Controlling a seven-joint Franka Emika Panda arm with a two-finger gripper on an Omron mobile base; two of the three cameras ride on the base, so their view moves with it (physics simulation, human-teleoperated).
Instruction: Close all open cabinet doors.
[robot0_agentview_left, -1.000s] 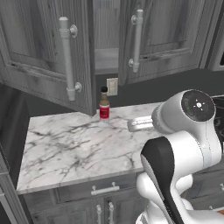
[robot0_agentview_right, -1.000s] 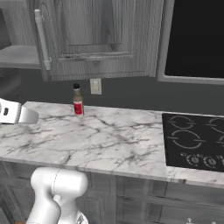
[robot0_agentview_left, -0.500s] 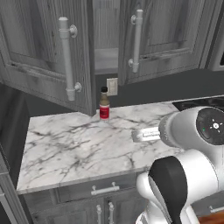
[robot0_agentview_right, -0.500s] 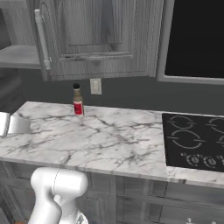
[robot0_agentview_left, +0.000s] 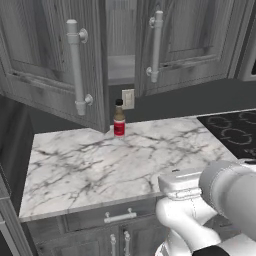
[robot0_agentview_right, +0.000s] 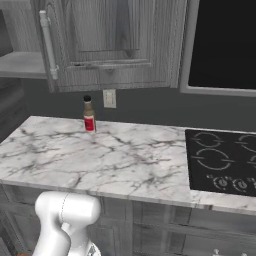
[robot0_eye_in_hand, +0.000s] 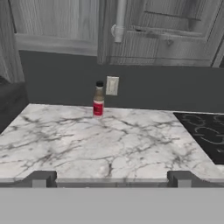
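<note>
My gripper (robot0_eye_in_hand: 109, 179) sits low at the near edge of the counter (robot0_agentview_left: 90, 170), its two fingertips set wide apart and facing the back wall. A bottle (robot0_agentview_left: 119, 118) stands upright at the back of the counter, just left of the wall outlet (robot0_agentview_left: 128, 99). Above it hang two cabinet doors: the left door (robot0_agentview_left: 55, 60) swings out over the counter's left part, and the right door (robot0_agentview_left: 185, 45) stands beside it with a gap between them showing the shelf inside. The stovetop (robot0_agentview_right: 225, 162) lies to the right of the counter, under the microwave (robot0_agentview_right: 225, 45).
</note>
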